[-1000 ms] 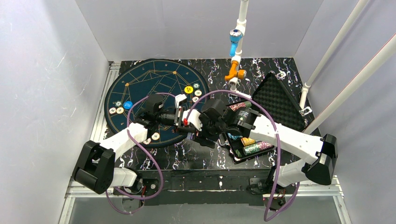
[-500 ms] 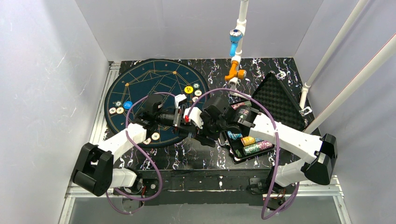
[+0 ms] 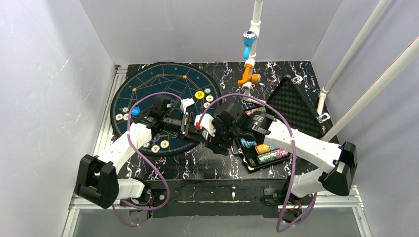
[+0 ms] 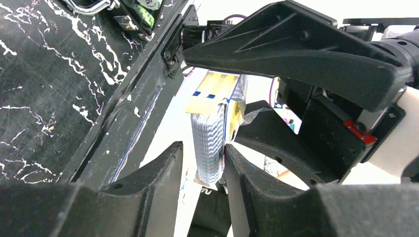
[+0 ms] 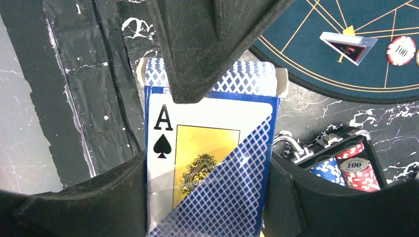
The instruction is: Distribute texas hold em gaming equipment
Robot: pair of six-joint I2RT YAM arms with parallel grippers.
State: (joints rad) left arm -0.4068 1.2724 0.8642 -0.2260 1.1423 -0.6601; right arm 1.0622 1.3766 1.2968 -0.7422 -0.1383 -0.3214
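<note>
My right gripper (image 5: 207, 165) is shut on a blue card box (image 5: 212, 187) with an ace of spades on its front, one finger on each long side. Blue-backed cards (image 4: 211, 143) stick out of its open end. My left gripper (image 4: 203, 154) straddles those cards: its right finger touches them and the left one stands a little off, so it is open. Both grippers meet above the table's middle (image 3: 197, 131). Yellow (image 3: 199, 95), blue (image 3: 135, 111) and white chips (image 3: 164, 144) lie on the round dark mat (image 3: 163, 81).
An open black case (image 3: 249, 165) with stacked chips (image 3: 271, 157) lies right of the grippers, its foam lid (image 3: 295, 106) tilted back. A white post with orange and blue fittings (image 3: 248, 74) stands behind. A small triangular marker (image 5: 348, 45) sits on the mat.
The left arm's elbow has swung left and its jaws widened, then narrowed around the cards. The right gripper still holds the box in much the same place.
</note>
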